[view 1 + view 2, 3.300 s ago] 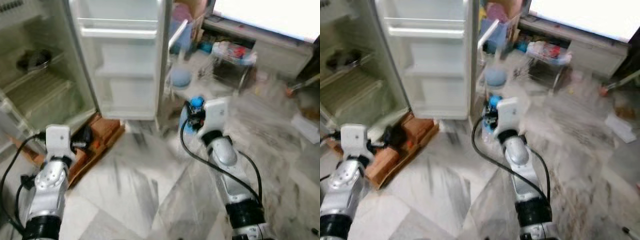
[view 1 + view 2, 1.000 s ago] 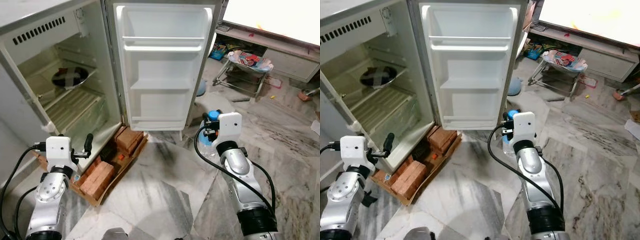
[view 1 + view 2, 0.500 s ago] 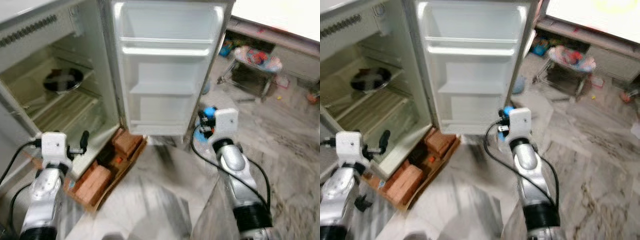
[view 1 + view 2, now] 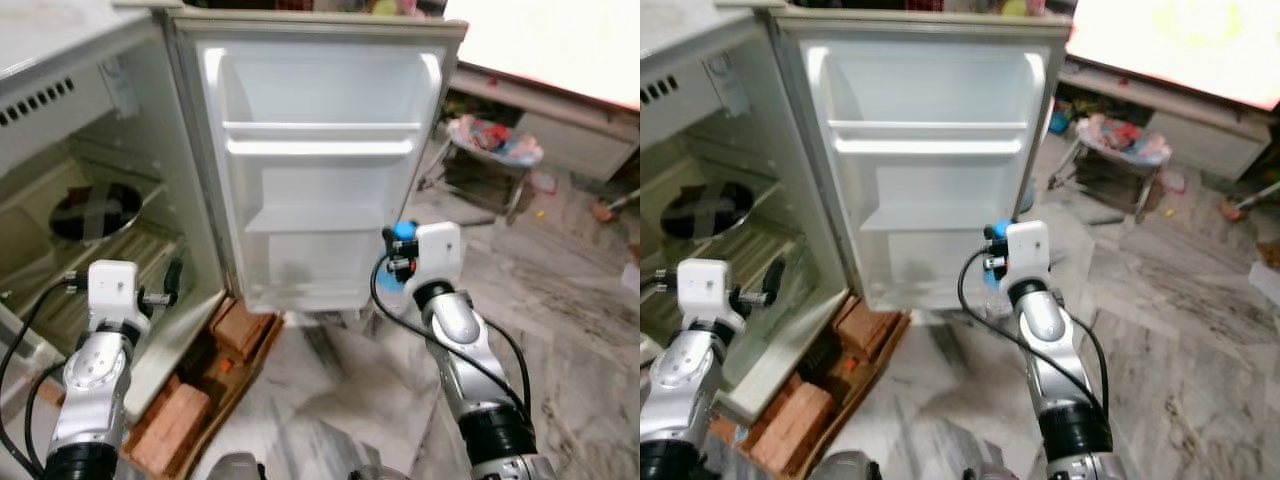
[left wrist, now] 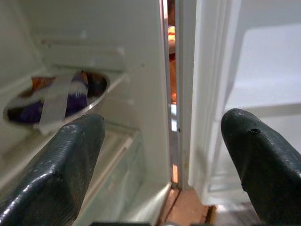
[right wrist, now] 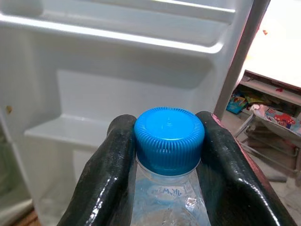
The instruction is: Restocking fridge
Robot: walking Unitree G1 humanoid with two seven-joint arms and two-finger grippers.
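Note:
The fridge stands open, its white door swung wide with bare shelves. My right gripper is shut on the neck of a clear water bottle with a blue cap. It holds the bottle upright just right of the door's lower shelf. My left gripper is open with nothing between its fingers, at the front edge of the fridge compartment. A taped metal bowl sits on a wire shelf inside.
Red bricks lie under the fridge on a board. A low metal rack with colourful items stands at the back right, before a long pale cabinet. Marble floor stretches to the right.
The whole view has shifted nearer to the fridge door. The right gripper still holds the bottle, now level with the door's lower shelf. The left gripper stays open by the compartment.

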